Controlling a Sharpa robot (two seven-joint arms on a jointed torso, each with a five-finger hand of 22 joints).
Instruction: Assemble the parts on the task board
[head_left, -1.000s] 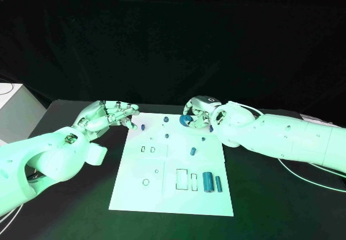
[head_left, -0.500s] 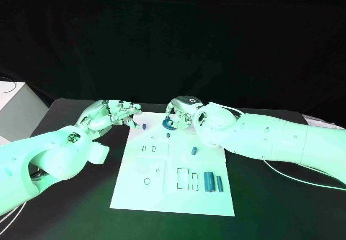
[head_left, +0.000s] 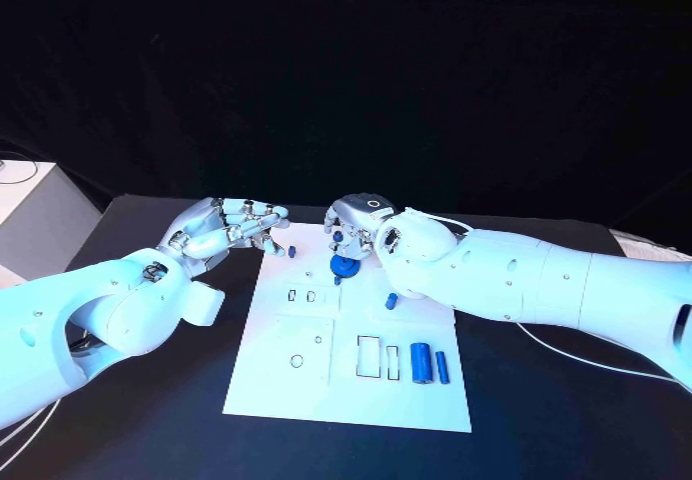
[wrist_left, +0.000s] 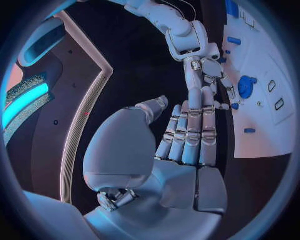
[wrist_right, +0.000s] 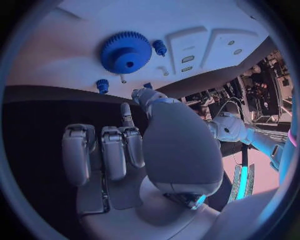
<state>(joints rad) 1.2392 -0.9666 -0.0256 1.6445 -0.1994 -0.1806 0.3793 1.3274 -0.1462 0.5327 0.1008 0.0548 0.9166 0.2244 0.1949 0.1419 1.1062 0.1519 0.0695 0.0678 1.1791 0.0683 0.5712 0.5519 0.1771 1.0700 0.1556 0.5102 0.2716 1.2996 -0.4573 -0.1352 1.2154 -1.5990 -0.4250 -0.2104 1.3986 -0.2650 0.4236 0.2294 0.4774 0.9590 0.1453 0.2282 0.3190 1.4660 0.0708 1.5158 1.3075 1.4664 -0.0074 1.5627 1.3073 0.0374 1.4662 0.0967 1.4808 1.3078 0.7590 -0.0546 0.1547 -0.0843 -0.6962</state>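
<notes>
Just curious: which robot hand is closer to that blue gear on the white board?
The right robot hand, just above the blue gear. The left robot hand sits off the task board's left edge.

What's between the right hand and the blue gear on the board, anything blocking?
Nothing visible. The right hand hovers just beyond the blue gear, which sits on the task board; the right wrist view shows open space between fingertips and gear. Small blue pegs stand beside it, not in the path.

task board (head_left: 310, 385): 1 | gear (head_left: 345, 265): 1 | other blue parts (head_left: 420, 362): about 6, small ones unclear
</notes>
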